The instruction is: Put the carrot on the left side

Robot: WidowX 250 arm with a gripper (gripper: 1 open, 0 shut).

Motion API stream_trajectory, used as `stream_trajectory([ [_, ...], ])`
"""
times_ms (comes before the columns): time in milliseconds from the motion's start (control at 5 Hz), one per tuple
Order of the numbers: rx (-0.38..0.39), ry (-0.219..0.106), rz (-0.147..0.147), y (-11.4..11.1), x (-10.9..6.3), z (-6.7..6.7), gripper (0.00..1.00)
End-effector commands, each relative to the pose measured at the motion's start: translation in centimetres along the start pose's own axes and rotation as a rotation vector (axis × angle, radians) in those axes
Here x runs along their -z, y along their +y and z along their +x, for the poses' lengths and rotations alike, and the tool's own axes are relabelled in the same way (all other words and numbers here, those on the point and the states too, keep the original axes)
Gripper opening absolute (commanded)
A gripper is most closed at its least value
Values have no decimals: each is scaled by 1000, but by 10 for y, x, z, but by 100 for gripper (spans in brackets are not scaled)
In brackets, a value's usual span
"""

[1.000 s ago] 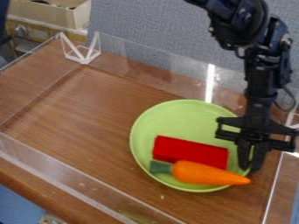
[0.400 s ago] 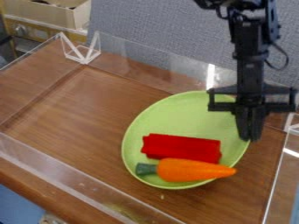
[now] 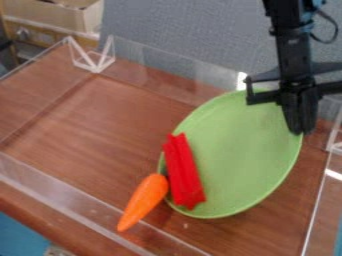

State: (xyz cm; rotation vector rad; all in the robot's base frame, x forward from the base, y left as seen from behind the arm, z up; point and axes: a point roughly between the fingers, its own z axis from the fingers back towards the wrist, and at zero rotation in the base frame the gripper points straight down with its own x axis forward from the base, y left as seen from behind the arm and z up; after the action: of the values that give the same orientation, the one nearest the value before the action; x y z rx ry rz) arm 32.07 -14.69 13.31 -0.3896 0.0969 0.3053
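The gripper (image 3: 305,88) pinches the green plate (image 3: 250,150) by its upper rim and tilts it, so if it lifts more, the red block (image 3: 183,170) may slide onto the carrot (image 3: 143,201), now at lower centre-left, and push it over the counter's edge (image 3: 80,217).

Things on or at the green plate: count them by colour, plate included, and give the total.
Orange: 1, the carrot
Red: 1, the block
Green: 1, the plate
Total: 3
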Motion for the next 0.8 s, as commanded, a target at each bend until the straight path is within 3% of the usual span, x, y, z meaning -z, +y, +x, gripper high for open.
stream_trajectory([
  [0, -34, -74, -57, 1, -30, -2, 0],
  [200, -94, -98, -96, 14, -47, -4, 0],
  [400, -97, -84, -122, 22, -51, -3, 0],
  [600, -87, -64, -130, 23, -45, -2, 0],
])
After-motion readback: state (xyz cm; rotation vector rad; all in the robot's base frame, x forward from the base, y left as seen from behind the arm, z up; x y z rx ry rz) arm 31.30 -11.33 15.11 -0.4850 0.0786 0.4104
